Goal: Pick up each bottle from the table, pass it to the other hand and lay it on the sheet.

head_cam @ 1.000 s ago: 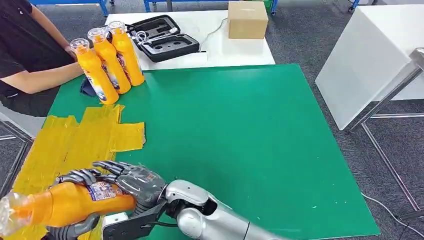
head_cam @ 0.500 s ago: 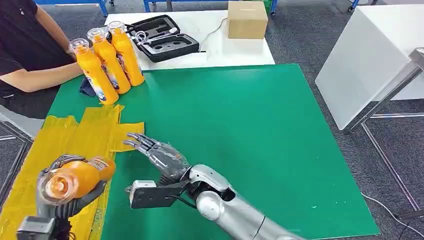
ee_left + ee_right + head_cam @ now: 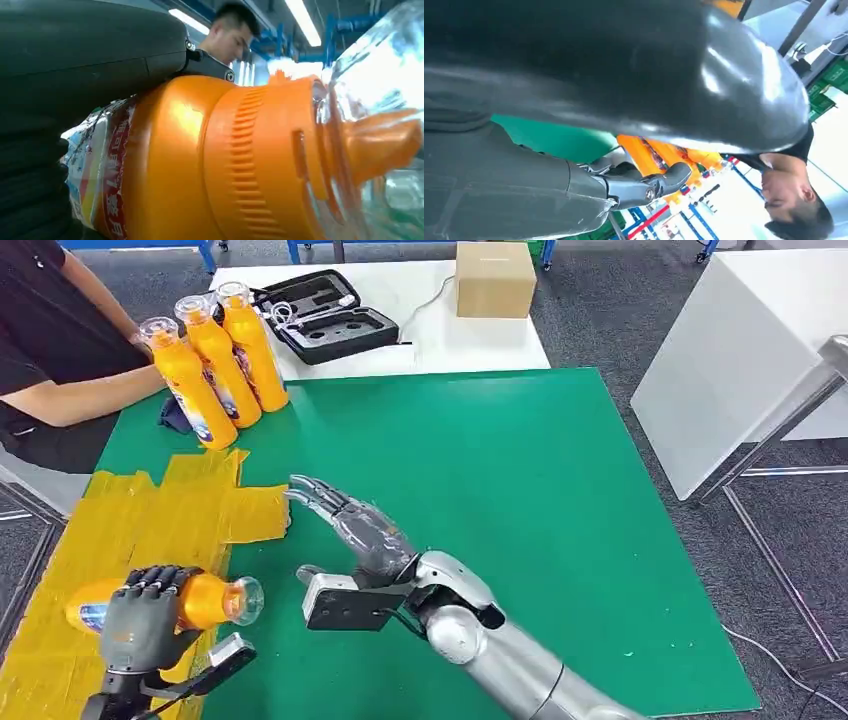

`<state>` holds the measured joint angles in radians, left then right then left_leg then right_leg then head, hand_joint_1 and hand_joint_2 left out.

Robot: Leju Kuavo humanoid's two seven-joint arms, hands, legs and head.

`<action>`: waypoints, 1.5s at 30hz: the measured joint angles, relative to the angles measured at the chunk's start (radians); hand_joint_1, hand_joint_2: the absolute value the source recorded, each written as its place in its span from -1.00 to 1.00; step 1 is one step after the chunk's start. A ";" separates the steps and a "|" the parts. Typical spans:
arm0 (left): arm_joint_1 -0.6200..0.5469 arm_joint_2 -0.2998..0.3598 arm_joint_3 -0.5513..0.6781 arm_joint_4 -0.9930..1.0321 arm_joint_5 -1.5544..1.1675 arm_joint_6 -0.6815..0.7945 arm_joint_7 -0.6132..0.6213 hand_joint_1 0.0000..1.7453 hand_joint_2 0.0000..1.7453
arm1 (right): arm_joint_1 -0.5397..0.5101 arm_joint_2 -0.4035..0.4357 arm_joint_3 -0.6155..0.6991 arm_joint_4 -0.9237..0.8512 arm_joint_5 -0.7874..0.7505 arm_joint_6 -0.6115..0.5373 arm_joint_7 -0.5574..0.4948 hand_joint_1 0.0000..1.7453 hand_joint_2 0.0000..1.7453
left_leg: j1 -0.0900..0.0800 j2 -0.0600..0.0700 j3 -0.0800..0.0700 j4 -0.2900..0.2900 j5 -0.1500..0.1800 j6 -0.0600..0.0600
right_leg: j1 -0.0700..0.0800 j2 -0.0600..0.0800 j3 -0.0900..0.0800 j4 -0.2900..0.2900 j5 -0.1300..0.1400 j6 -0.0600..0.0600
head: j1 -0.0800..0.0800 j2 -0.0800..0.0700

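Green matting covers the table I'm working over, with the yellow sheet at its near left corner. Since half a second ago my left hand has brought the bottle down onto the sheet, lying flat, cap toward the mat's middle; the fingers wrap over its body. My right hand has lifted away beyond the sheet's edge, fingers spread, holding nothing. Three standing bottles wait past the sheet, beside a person's arm. Broad bare mat lies right of the sheet.
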<state>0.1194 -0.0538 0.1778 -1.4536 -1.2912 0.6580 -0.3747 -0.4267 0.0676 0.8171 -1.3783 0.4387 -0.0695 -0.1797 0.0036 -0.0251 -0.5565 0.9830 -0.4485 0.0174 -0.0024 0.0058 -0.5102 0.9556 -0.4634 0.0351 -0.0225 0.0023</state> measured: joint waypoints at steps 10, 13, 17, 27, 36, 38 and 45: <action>0.000 0.034 -0.082 0.160 -0.082 -0.048 0.041 -0.90 1.00 | 0.000 -0.017 -0.004 -0.008 -0.015 0.008 0.000 -1.00 -1.00 | 0.000 0.000 0.000 0.000 0.000 0.000 | 0.000 0.000 0.000 0.000 0.000 0.000 | 0.000 0.000; -0.002 0.041 -0.098 0.178 -0.093 -0.053 0.055 -0.90 1.00 | 0.000 -0.018 -0.004 -0.008 -0.015 0.011 0.000 -1.00 -1.00 | 0.000 -0.001 0.000 0.000 0.000 0.000 | 0.000 0.000 0.001 0.000 0.000 0.000 | 0.000 0.000; -0.004 0.051 -0.110 0.191 -0.096 -0.053 0.058 -0.90 1.00 | 0.000 -0.020 -0.004 -0.008 -0.016 0.011 0.000 -1.00 -1.00 | 0.000 -0.001 0.002 0.000 0.000 0.000 | 0.000 0.000 0.002 0.000 0.000 0.000 | 0.000 0.000; -0.009 0.058 -0.120 0.201 -0.096 -0.053 0.060 -1.00 1.00 | 0.000 -0.020 -0.004 -0.008 -0.016 0.011 0.000 -1.00 -1.00 | 0.000 -0.001 0.004 0.000 0.000 0.000 | 0.000 0.000 0.004 0.000 0.000 0.000 | 0.000 0.000; -0.015 0.064 -0.120 0.201 -0.111 -0.028 0.087 -1.00 -1.00 | 0.002 -0.024 -0.004 -0.008 -0.016 0.011 0.000 -1.00 -1.00 | 0.000 -0.001 0.004 0.000 0.000 0.000 | 0.000 0.000 0.005 0.000 0.000 0.000 | 0.000 0.000; -0.011 0.064 -0.120 0.197 -0.121 -0.001 0.094 -1.00 -1.00 | 0.002 -0.027 -0.004 -0.008 -0.016 0.011 0.000 -1.00 -1.00 | 0.000 -0.001 0.004 0.000 0.000 0.000 | 0.000 0.000 0.005 0.000 0.000 0.000 | 0.000 0.000; 0.019 -0.018 -0.022 0.011 -0.041 0.043 -0.115 -1.00 -1.00 | 0.012 -0.042 -0.004 -0.008 -0.021 0.011 0.000 -1.00 -1.00 | -0.001 -0.001 0.002 0.000 0.000 0.000 | -0.001 0.000 0.003 0.000 0.000 0.000 | 0.000 0.000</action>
<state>0.1379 -0.0720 0.1555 -1.4430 -1.3322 0.7012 -0.4892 -0.4150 0.0256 0.8133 -1.3863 0.4177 -0.0584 -0.1797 0.0028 -0.0262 -0.5544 0.9830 -0.4485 0.0174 -0.0031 0.0053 -0.5072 0.9556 -0.4634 0.0351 -0.0225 0.0023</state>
